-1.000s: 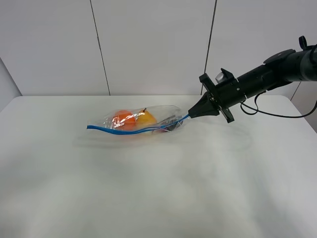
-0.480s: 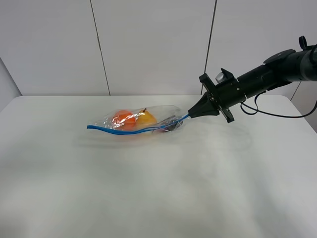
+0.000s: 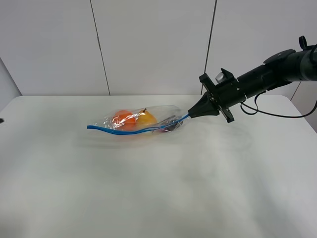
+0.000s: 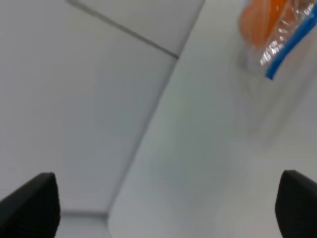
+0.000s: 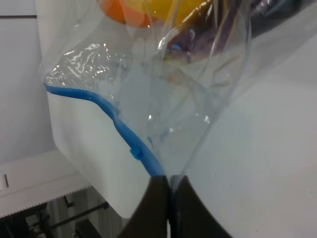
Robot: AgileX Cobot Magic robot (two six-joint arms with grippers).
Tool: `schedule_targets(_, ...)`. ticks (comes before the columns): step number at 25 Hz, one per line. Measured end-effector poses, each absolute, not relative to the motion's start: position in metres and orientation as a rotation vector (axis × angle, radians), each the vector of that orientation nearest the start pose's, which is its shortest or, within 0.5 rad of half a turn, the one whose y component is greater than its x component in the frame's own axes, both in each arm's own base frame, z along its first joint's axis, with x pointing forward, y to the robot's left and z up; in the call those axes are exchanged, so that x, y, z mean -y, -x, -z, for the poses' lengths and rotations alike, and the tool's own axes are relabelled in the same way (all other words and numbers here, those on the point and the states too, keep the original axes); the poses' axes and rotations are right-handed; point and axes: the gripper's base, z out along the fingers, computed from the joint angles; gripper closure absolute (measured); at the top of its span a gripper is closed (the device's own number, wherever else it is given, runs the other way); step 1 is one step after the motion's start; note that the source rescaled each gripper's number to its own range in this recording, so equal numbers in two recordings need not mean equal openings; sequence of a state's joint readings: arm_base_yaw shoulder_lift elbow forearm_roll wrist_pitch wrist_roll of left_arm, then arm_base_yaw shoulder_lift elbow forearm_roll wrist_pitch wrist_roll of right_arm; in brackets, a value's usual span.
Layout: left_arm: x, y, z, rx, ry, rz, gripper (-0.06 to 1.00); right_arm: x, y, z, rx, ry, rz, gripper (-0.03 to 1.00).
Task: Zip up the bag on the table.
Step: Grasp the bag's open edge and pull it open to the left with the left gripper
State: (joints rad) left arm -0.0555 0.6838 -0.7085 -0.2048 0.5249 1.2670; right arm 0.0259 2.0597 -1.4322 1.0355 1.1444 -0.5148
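The clear crinkly bag [image 3: 141,123] lies on the white table [image 3: 158,188], with orange, yellow and dark purple items showing through it. Its blue zipper strip [image 3: 124,131] runs along the near edge. My right gripper [image 3: 190,115] is shut on the bag's right corner and holds that end slightly raised. The right wrist view shows the pinch: the fingers [image 5: 158,208] press together where the blue strip [image 5: 126,139] ends. My left gripper [image 4: 168,203] is open, its two fingertips [image 4: 29,208] far apart, off the table's left end. The bag's left tip [image 4: 277,47] is far ahead of it.
White wall panels stand behind the table. The table's back edge [image 4: 143,148] runs through the left wrist view. A dark speck [image 3: 1,120] shows at the left border of the high view.
A small dark speck has appeared at the left border of the high view. The bag and the right arm have not moved.
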Motion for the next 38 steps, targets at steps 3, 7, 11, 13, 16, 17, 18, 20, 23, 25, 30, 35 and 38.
schedule_targets(3, 0.026, -0.156, -0.341, -1.619, -1.165, -0.483, -0.06, -0.082, -0.402, -0.188, -2.72, 0.03, -1.325, 0.97)
schedule_targets(7, 0.049, -0.175, -0.329, -1.562, -1.264, -0.328, -0.06, -0.082, -0.401, -0.188, -2.72, 0.031, -1.326, 0.97)
schedule_targets(11, 0.08, -0.189, -0.314, -1.507, -1.364, -0.171, -0.06, -0.082, -0.401, -0.188, -2.72, 0.031, -1.326, 0.97)
schedule_targets(13, 0.096, -0.195, -0.307, -1.48, -1.392, -0.124, -0.06, -0.082, -0.401, -0.188, -2.72, 0.031, -1.326, 0.97)
schedule_targets(16, 0.124, -0.202, -0.292, -1.448, -1.444, -0.085, -0.06, -0.082, -0.401, -0.188, -2.72, 0.031, -1.326, 0.97)
schedule_targets(17, 0.132, -0.205, -0.286, -1.451, -1.454, -0.084, -0.06, -0.082, -0.401, -0.188, -2.72, 0.031, -1.326, 0.97)
schedule_targets(18, 0.141, -0.207, -0.279, -1.448, -1.478, -0.081, -0.06, -0.082, -0.401, -0.188, -2.72, 0.031, -1.326, 0.97)
schedule_targets(20, 0.157, -0.211, -0.267, -1.449, -1.508, -0.096, -0.06, -0.082, -0.401, -0.188, -2.72, 0.031, -1.326, 0.97)
schedule_targets(23, 0.178, -0.22, -0.252, -1.453, -1.552, -0.124, -0.06, -0.082, -0.401, -0.189, -2.72, 0.031, -1.327, 0.97)
schedule_targets(25, 0.191, -0.23, -0.244, -1.461, -1.569, -0.135, -0.06, -0.082, -0.401, -0.189, -2.721, 0.032, -1.328, 0.97)
schedule_targets(30, 0.218, -0.262, -0.233, -1.477, -1.574, -0.156, -0.02, -0.082, -0.401, -0.189, -2.721, 0.033, -1.329, 0.97)
schedule_targets(35, 0.239, -0.287, -0.215, -1.5, -1.595, -0.154, 0.0, -0.082, -0.401, -0.189, -2.721, 0.033, -1.329, 0.97)
schedule_targets(38, 0.248, -0.298, -0.204, -1.512, -1.606, -0.153, 0.04, -0.082, -0.401, -0.189, -2.722, 0.033, -1.33, 0.97)
